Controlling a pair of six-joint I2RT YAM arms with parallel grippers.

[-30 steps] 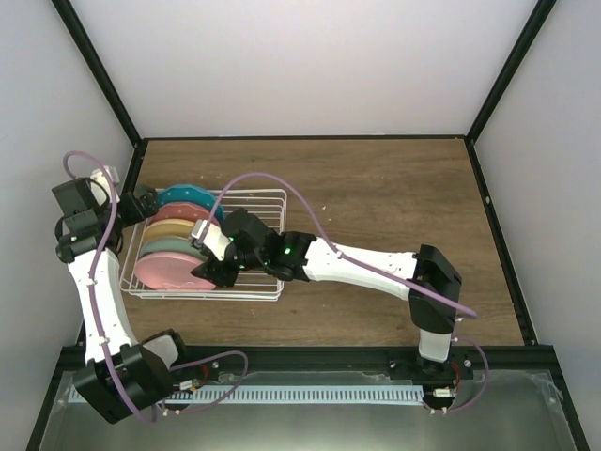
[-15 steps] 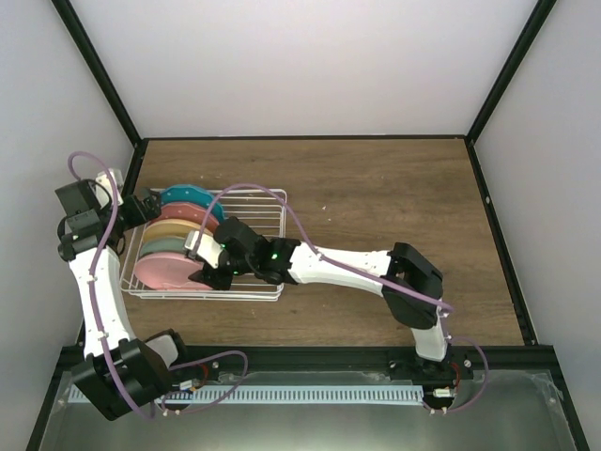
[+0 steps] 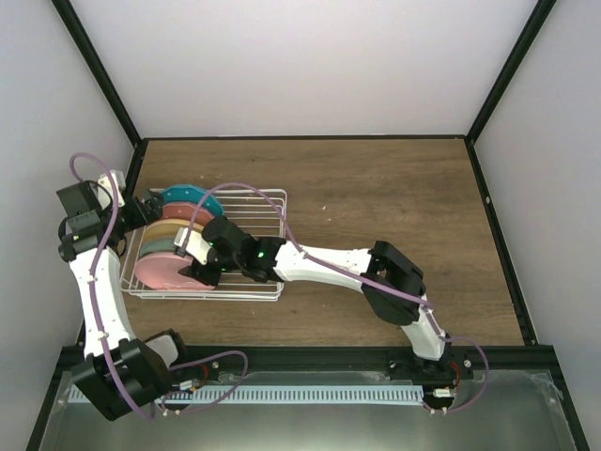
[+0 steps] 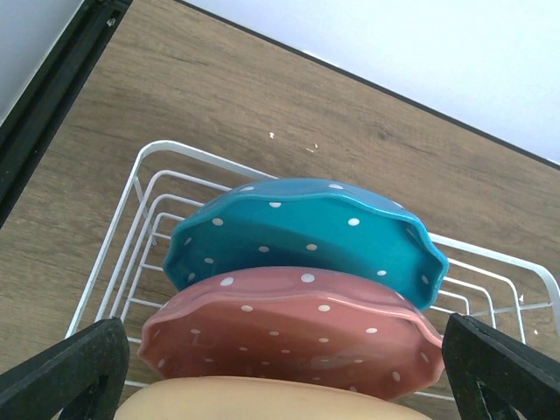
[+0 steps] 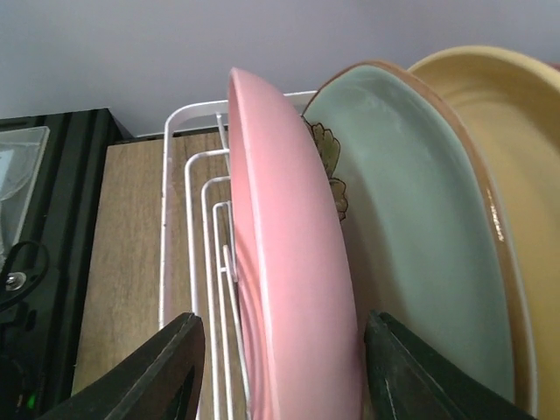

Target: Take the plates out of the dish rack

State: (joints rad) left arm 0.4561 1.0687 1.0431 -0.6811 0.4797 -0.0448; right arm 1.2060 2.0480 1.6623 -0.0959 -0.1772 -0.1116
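Wooden desk (image 3: 394, 188), white walls (image 3: 300, 66), black frame (image 3: 99, 70). Dish rack (image 3: 266, 199) sits at its left with 5 plates (image 3: 169, 246) upright. Right claw (image 5: 278, 354), half-open, straddles the pink plate (image 5: 289, 245) ungripped, having moved left. Left claw (image 4: 280, 372) gapes, empty.

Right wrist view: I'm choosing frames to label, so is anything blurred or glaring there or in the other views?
Right wrist view: even light, no glare; the pink plate fills the middle, the dark end effector fingers slightly soft. Left wrist view: dotted teal plate crisp, yellow plate at the bottom edge soft. Top external view: diffuse light, faint shadows.
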